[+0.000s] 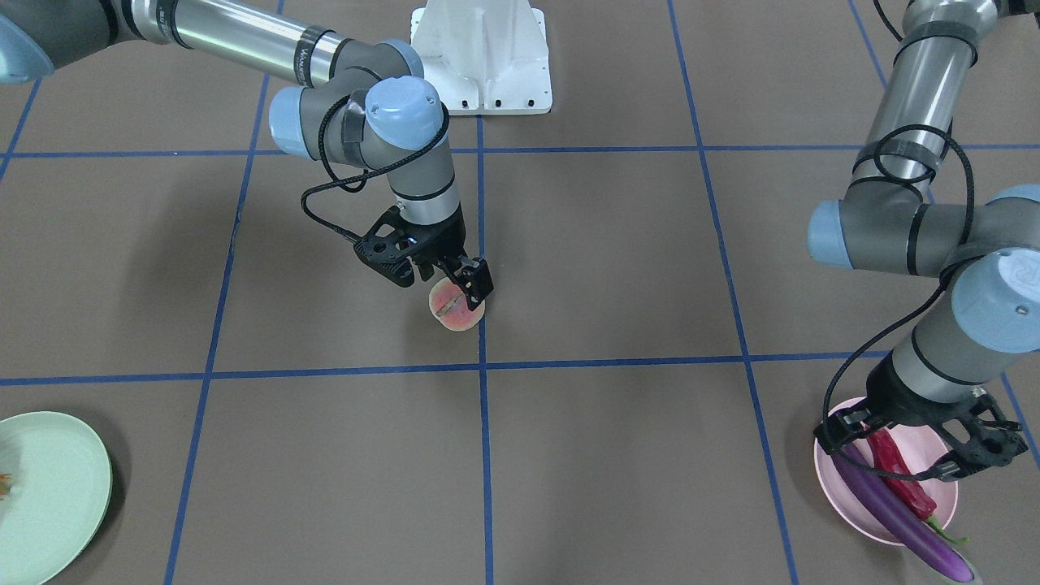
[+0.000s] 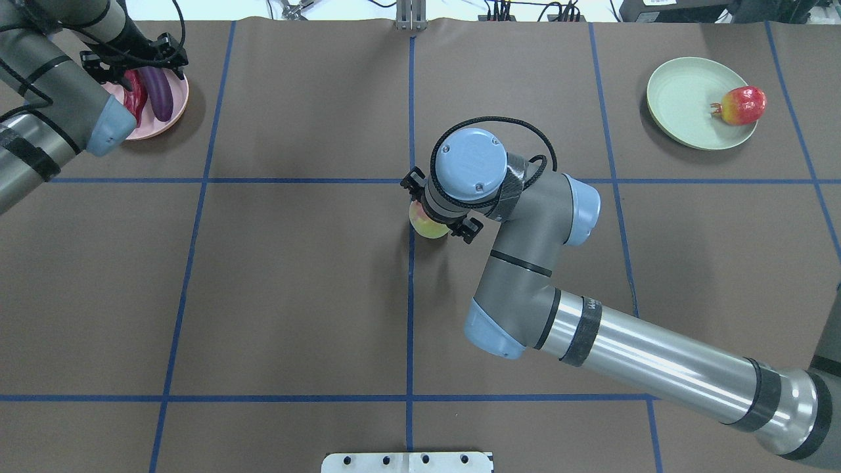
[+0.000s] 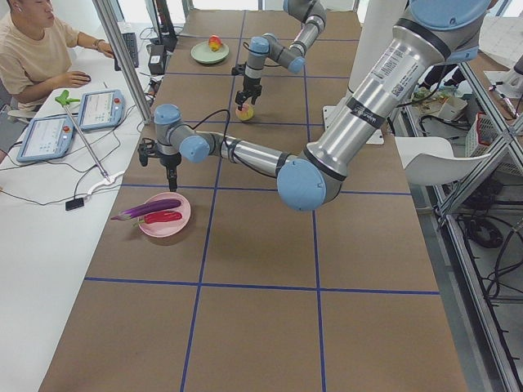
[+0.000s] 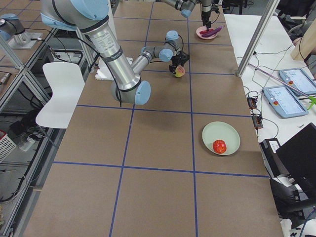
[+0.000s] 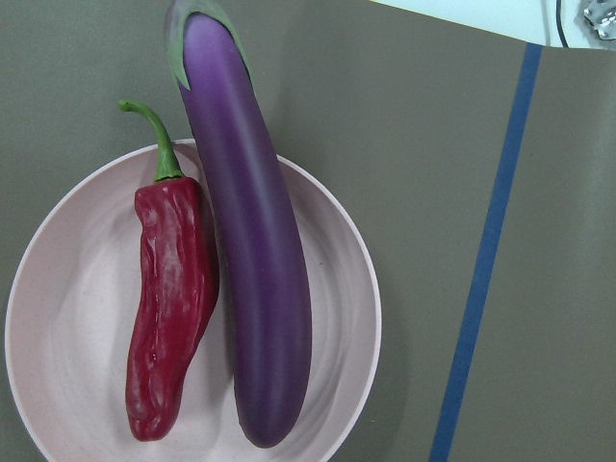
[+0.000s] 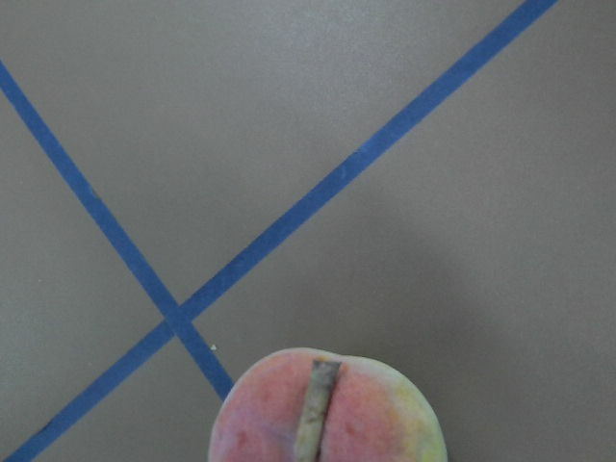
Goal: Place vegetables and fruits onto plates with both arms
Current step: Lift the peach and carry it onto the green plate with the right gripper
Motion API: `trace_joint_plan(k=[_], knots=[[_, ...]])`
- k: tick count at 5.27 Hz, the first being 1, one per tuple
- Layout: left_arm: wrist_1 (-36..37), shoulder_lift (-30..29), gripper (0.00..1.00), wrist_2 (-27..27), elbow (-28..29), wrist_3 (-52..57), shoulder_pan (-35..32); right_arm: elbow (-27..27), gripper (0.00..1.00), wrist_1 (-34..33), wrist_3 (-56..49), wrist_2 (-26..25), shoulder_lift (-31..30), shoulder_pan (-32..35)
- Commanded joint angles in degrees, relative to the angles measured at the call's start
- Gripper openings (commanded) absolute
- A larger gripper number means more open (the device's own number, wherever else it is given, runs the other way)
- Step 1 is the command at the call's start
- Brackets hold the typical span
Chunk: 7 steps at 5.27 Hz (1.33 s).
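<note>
My right gripper [image 1: 457, 286] is open just above the pinkish-orange peach half [image 1: 453, 309], which lies near the table's middle, by a blue tape crossing; the peach also shows in the overhead view [image 2: 426, 226] and the right wrist view [image 6: 327, 409]. My left gripper [image 1: 894, 453] is open and empty, hovering over the pink plate [image 5: 77, 289]. On that plate lie the purple eggplant [image 5: 252, 260] and the red chili pepper [image 5: 171, 308], side by side. The pomegranate [image 2: 742, 105] rests on the edge of the green plate [image 2: 683, 98] at the far right.
The white robot base [image 1: 481, 57] stands at the table's rear edge. Blue tape lines divide the brown table into squares. An operator [image 3: 33, 45] sits at a side desk with tablets [image 3: 100, 108] beyond the table's far edge.
</note>
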Motion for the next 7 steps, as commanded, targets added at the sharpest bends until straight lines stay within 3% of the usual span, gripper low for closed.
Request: trace_joint_plan(k=[1, 3, 4, 5, 6, 7], knots=[[0.0, 0.1, 1.0, 0.0, -0.13, -0.03, 0.0, -3.19, 0.98, 0.32, 0.27, -0.98, 1.79, -0.16], [0.0, 0.19, 1.0, 0.09, -0.22, -0.2, 0.0, -4.54, 0.97, 3.66, 1.06, -1.08, 1.72, -0.42], [0.0, 0.37, 1.0, 0.18, -0.4, -0.55, 0.09, -4.89, 0.91, 3.67, 0.98, -1.08, 1.54, -0.6], [0.0, 0.37, 1.0, 0.26, -0.49, -0.9, 0.09, -4.72, 0.3, 3.75, 1.5, -1.08, 1.63, -0.6], [0.0, 0.37, 1.0, 0.26, -0.75, -1.43, 0.09, -3.67, 0.0, 3.67, 0.46, -0.21, 1.37, 0.45], [0.0, 0.37, 1.0, 0.18, -1.1, -1.44, 0.18, -0.61, 0.0, 2.97, -1.9, 3.81, 0.32, 5.42]])
